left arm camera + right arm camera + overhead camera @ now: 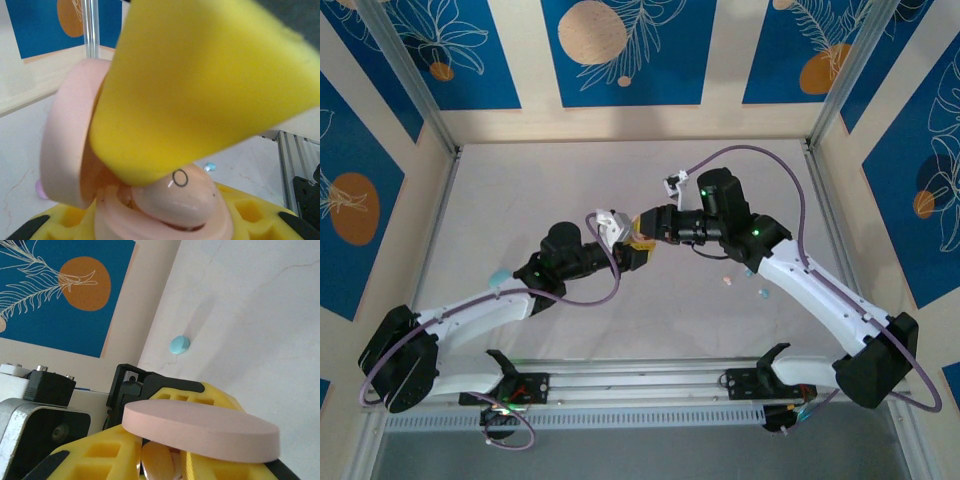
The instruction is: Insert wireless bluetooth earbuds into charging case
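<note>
In the middle of the table my left gripper (636, 252) is shut on a pink charging case (165, 220) whose round lid (67, 145) stands open at the left. A pink earbud (182, 195) sits in the case's well. A yellow finger (210, 85) of my right gripper (647, 228) lies on top of it. In the right wrist view the pink earbud (157, 465) shows between my right gripper's (160, 462) yellow fingers (100, 455), under the open lid (200, 430).
Loose earbuds lie on the table by the right arm, one pink (726, 281) and two light blue (763, 293). A light blue oval case (498, 277) rests beside the left arm, and a small purple piece (40, 189) lies behind the lid.
</note>
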### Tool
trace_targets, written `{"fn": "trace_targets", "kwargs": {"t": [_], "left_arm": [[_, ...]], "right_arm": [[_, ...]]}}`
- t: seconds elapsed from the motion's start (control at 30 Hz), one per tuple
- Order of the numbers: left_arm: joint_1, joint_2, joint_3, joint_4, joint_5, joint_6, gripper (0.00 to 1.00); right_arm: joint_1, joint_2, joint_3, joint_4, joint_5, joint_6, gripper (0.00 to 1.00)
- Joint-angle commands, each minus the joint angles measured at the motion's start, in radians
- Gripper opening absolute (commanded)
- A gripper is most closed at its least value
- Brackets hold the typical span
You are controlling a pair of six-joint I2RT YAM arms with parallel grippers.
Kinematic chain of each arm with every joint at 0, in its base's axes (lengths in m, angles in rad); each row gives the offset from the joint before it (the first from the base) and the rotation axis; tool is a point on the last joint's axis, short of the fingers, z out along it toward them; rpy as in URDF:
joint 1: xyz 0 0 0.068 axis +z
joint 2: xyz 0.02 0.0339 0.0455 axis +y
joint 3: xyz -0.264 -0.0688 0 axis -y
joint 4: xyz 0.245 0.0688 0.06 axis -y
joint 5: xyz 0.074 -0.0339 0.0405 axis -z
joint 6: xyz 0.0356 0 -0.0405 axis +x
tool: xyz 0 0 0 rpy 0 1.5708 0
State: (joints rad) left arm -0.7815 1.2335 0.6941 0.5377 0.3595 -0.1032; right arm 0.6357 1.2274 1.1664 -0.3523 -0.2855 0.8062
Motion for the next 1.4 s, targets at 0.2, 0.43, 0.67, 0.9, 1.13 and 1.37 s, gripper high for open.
{"fn": "trace_targets", "kwargs": {"t": [0.2, 0.43, 0.67, 0.9, 1.13, 1.37], "left_arm": [[-0.013, -0.037, 0.003, 0.093, 0.008, -0.004, 0.27], [-0.012, -0.043, 0.000, 0.087, 0.002, 0.000, 0.27], [-0.012, -0.040, 0.006, 0.083, 0.015, -0.001, 0.27], [-0.013, -0.063, -0.008, 0.071, -0.015, 0.008, 0.27], [-0.012, -0.089, -0.028, 0.055, -0.060, 0.011, 0.26], [-0.013, -0.124, -0.049, 0.059, -0.083, 0.010, 0.26]], "right_arm": [[0.005, -0.025, 0.034, -0.104, 0.049, -0.027, 0.31], [0.004, -0.051, 0.050, -0.132, 0.048, -0.046, 0.39], [0.004, -0.042, 0.052, -0.134, 0.034, -0.045, 0.40], [-0.001, -0.117, 0.057, -0.128, 0.005, -0.122, 0.40], [-0.060, -0.351, -0.046, -0.143, 0.235, -0.173, 0.44], [-0.444, -0.374, -0.262, -0.311, 0.216, -0.033, 0.46]]}}
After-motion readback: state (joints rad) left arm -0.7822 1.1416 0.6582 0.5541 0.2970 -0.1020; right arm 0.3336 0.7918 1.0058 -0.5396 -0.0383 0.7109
